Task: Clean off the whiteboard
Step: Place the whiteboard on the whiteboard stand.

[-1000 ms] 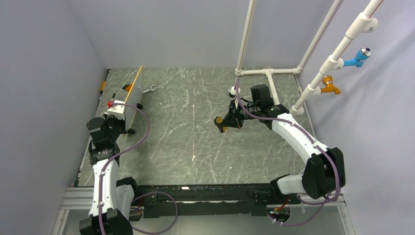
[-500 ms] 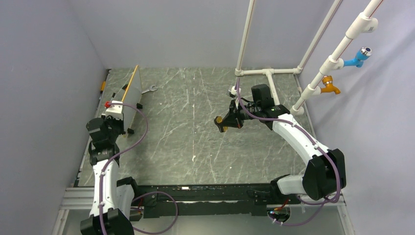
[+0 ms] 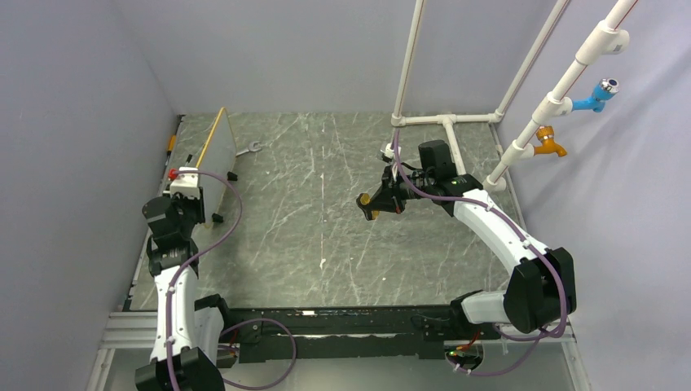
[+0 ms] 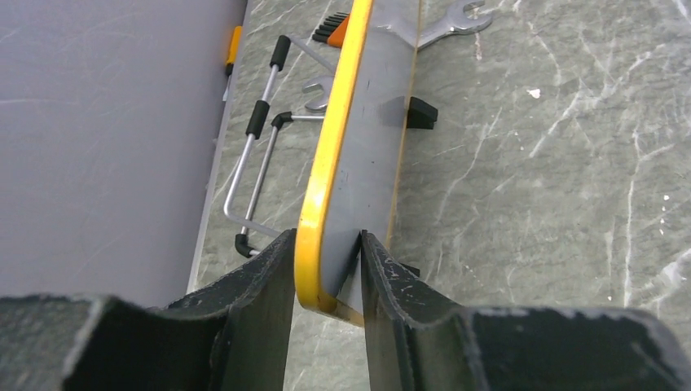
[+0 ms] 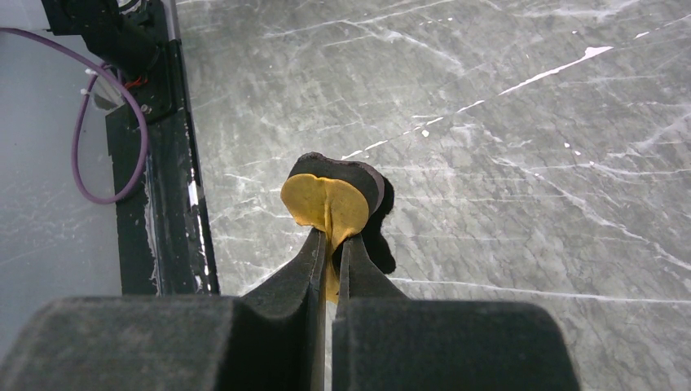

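At the table's ten o'clock, the left gripper [image 4: 326,244], opening around the whiteboard's edge, has tipped it nearer upright toward nine o'clock, likely readying it for the right gripper [image 5: 330,244], which pinches an orange pad [image 5: 324,204] near centre.
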Robot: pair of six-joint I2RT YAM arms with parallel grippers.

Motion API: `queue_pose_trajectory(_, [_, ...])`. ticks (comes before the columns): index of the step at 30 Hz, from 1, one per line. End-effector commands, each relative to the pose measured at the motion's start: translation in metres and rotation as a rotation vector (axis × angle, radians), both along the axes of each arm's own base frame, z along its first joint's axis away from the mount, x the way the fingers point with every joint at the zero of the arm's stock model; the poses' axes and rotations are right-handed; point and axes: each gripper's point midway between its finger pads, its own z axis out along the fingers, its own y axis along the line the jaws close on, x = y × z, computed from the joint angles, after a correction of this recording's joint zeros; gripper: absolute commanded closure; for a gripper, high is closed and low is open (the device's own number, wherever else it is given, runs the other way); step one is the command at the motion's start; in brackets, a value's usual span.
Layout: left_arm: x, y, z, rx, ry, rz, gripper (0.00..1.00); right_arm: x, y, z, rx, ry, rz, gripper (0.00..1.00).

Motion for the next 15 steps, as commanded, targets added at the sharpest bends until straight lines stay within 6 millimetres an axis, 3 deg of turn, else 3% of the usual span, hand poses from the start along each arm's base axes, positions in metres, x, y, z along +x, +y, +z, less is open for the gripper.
queue_pose_trajectory(1, [-0.001,0.012,0.011,-0.005,-0.037,0.069,0.61,-0.003,0.003,0.015,0.039,-0.058,0.034,1.0])
queue_pose_trajectory(15, [0.001,0.024,0.008,-0.064,-0.04,0.121,0.54,-0.003,0.003,0.015,0.038,-0.06,0.036,1.0])
